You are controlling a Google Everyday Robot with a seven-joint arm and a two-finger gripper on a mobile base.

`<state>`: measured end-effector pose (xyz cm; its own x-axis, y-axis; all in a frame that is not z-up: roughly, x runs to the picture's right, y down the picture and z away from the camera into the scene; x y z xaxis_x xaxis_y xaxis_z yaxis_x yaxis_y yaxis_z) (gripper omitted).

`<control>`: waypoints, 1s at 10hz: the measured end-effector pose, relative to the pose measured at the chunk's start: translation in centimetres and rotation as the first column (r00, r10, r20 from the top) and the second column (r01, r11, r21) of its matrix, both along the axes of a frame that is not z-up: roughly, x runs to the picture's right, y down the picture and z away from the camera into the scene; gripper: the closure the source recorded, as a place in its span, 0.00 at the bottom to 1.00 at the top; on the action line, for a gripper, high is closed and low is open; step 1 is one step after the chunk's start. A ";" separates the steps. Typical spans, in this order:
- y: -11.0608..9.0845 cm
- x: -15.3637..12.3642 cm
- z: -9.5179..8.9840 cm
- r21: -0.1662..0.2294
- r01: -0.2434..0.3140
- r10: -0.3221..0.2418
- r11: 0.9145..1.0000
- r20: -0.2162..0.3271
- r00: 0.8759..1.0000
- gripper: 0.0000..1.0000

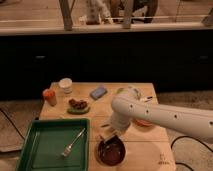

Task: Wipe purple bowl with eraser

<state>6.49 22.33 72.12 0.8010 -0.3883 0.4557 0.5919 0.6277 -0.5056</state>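
The purple bowl (pixel 111 152) sits on the wooden table near its front edge, right of the green tray. My gripper (pixel 106 138) hangs at the bowl's upper left rim, reaching down from the white arm (pixel 150 114) that comes in from the right. A small pale block, the eraser (pixel 103 137), shows at the gripper's tip, just over the bowl's rim. The arm hides most of the orange bowl (pixel 145 123).
A green tray (pixel 35 150) with a fork (pixel 71 142) lies at the front left. A small green dish with brown food (pixel 78 105), an orange cup (pixel 49 96), a white cup (pixel 65 85) and a blue-grey pad (pixel 98 92) stand at the back.
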 end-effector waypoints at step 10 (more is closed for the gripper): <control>-0.2 -1.2 -2.4 0.025 0.022 -0.025 0.999 0.153 0.988 0.95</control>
